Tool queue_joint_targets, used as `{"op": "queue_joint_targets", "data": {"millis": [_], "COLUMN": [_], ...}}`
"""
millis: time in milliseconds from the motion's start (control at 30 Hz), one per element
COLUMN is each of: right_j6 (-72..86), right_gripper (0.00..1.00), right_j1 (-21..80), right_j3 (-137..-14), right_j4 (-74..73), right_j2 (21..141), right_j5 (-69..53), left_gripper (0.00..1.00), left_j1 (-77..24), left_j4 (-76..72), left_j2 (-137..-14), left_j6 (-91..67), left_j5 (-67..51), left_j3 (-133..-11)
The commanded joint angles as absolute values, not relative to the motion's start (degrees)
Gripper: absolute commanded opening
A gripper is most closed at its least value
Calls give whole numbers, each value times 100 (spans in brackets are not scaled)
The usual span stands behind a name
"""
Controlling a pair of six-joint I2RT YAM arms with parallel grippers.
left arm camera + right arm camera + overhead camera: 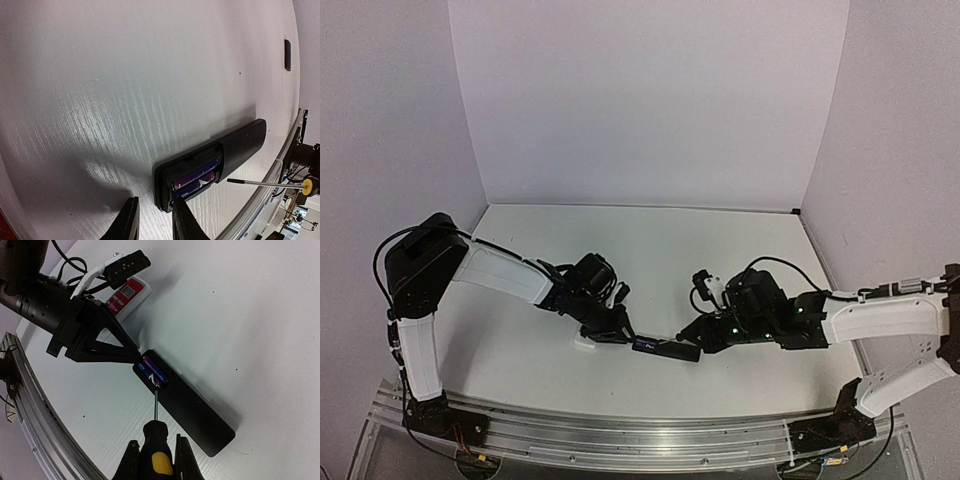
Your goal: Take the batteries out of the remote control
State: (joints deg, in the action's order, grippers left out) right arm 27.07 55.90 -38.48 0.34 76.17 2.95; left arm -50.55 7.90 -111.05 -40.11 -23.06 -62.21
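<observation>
Plainly, everything turns on one end of the remote (192, 417). It lies flat on the table (250, 315) between the two arms. Its long axis runs from the left gripper (153, 220) towards the right gripper (156, 452). The battery bay is at the end next to the left gripper, with its cover off. Both batteries (154, 371) sit inside it, side by side and lengthwise along the remote.

The left gripper is narrowly parted, with bare table showing in the gap. Its tips are right at the bay end of the remote, one finger just beside the corner. Nothing shows between them, and I cannot tell whether they press on the case.

The right gripper is clamped on the handle of a screwdriver (155, 407) and stands back from the remote by the tool's length. The shaft reaches in at a slant to the long axis. Its tip is at the rim of the bay, on the end farther from the left gripper, touching or just beside the cells.

So the left arm is nearer the batteries, but the screwdriver tip is nearest of all. The likely next move is to pry a cell up from that inner end while the left gripper steadies the case. The remote could slide along its own length if it is not braced.
</observation>
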Motion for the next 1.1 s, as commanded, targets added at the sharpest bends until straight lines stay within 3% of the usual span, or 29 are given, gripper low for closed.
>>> {"op": "queue_joint_targets", "data": {"millis": [0, 1067], "right_j6": [2749, 2616], "right_gripper": [0, 0], "right_j1": [5573, 5573], "right_j3": [-4144, -3967], "right_j4": [334, 352], "right_j2": [7736, 8023], "right_j5": [239, 316], "left_gripper": [23, 19], "left_j1": [-5036, -5036], "left_j4": [789, 331], "left_j2": [-11195, -11313], "left_j6": [-3896, -4191], "left_j5": [-2373, -2933], "left_j3": [-6386, -6243]}}
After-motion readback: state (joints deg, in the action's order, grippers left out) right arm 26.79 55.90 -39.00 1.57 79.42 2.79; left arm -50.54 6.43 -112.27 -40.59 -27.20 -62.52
